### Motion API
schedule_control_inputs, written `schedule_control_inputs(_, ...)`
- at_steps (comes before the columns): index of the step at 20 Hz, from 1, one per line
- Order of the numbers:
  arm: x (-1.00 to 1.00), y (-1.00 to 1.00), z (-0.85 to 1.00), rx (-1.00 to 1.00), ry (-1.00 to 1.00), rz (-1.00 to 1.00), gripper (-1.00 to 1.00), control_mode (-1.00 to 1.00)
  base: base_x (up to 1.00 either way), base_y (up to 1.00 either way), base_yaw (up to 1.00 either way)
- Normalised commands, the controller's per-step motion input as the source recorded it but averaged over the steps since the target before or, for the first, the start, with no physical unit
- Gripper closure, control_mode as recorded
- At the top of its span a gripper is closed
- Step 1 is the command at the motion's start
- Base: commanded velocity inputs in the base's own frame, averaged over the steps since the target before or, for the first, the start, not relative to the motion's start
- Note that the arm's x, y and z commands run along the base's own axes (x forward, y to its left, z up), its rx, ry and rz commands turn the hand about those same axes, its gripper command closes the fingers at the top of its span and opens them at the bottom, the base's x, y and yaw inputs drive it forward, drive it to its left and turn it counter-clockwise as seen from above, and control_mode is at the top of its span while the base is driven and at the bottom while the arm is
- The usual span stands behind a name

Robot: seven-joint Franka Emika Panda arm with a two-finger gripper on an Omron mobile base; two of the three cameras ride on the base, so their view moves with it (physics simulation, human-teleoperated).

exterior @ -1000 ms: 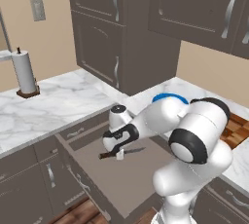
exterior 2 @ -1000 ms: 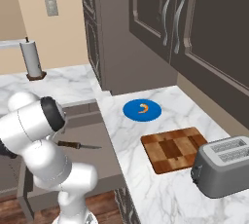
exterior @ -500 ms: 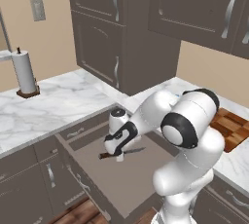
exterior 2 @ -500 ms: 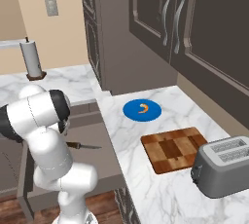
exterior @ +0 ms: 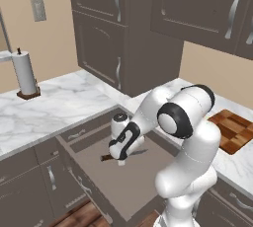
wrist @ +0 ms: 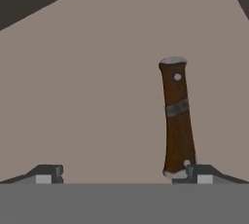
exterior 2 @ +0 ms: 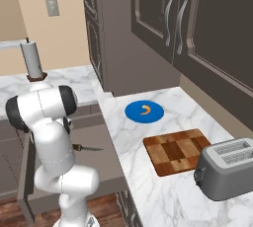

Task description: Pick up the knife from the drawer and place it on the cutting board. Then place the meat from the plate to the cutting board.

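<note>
1. Elbow and forearm higher over the open drawer (exterior: 123,191) than a moment ago; elbow swung toward the cabinets, hand (exterior: 121,159) now down close to the drawer floor.
2. Hand spread wide, nothing between the fingertips (wrist: 48,173); pinching nothing.
3. Knife (wrist: 177,117) flat on the drawer floor, handle off-centre in the hand view, lying just inside one fingertip rather than midway. Blade end seen in the right base view (exterior 2: 88,148), poking out past the arm.
4. Judged: descent toward the knife nearly finished, grasp not yet made. Handle sits to one side of the gap, so closing may push it sideways before it is caught.
5. Meat (exterior 2: 145,109) on the blue plate (exterior 2: 133,115), cutting board (exterior 2: 179,151) bare just beside the plate on the tabletop (exterior 2: 163,191); second half of the task untouched.
6. Materials: knife handle dark brown, smooth, gently waisted, pale rivets and a grey band; blade thin grey metal. Drawer interior flat, matte grey-brown, no dividers. Board a checker of light and dark wood blocks. Plate a flat glossy disc. Meat a small orange crescent. Tabletop white veined marble.
</note>
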Motion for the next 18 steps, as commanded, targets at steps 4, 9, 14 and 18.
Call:
schedule_control_inputs(4, 0.23, 0.0, -0.22, 0.0, 0.0, 0.0, -1.0, -1.0, 0.0, 0.0, 0.0)
schedule_control_inputs(9, 0.24, 0.0, -0.22, 0.0, 0.01, 0.0, -1.0, -1.0, 0.0, 0.0, 0.0)
schedule_control_inputs(14, 0.24, 0.0, -0.21, 0.0, 0.03, 0.0, -1.0, -1.0, 0.0, 0.0, 0.0)
schedule_control_inputs(18, 0.18, 0.07, -0.23, 0.0, 0.01, 0.0, -1.0, -1.0, 0.0, 0.0, 0.0)
